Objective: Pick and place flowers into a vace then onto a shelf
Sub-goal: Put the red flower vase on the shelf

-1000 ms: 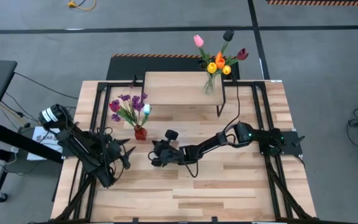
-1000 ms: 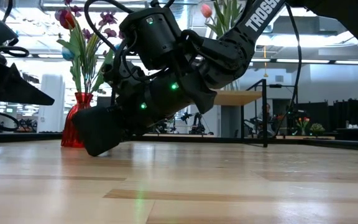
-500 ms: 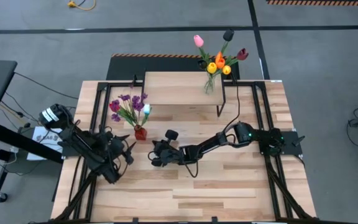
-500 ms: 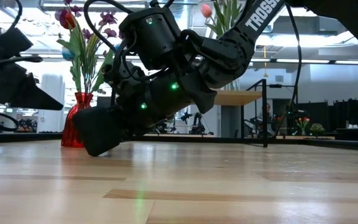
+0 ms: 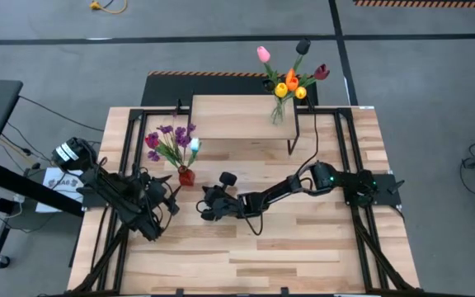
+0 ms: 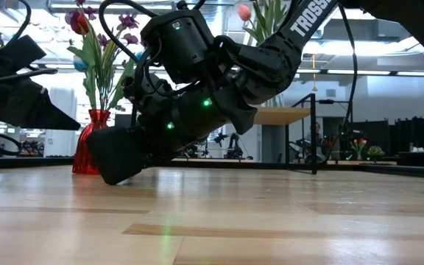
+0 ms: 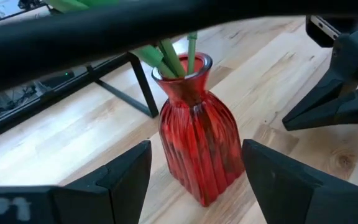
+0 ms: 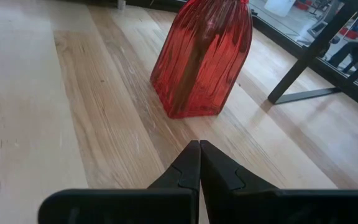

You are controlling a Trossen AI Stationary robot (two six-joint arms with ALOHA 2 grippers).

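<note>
- Spreading wide, the left gripper [image 7: 194,168] lining up on the red vase [image 7: 197,140] of flowers [image 5: 171,140] just ahead, likely for a grasp.
- Lying low just beside the vase, the right gripper [image 8: 199,165] pinched closed, empty.
- Waiting beyond: the shelf [image 5: 233,118], bare boards left of a clear vase [image 5: 279,110].

vases: 2, one ribbed red glass vase [image 5: 186,176] on the plank tabletop [image 5: 303,247], one clear glass vase [image 5: 279,110] on the raised light-wood shelf [image 5: 229,124] | flower bunches: 2, purple sprigs with red and light blue tulips [image 5: 170,142], mixed tulips [image 5: 291,74] | shelves: 1 | dark robot arms: 2
</note>
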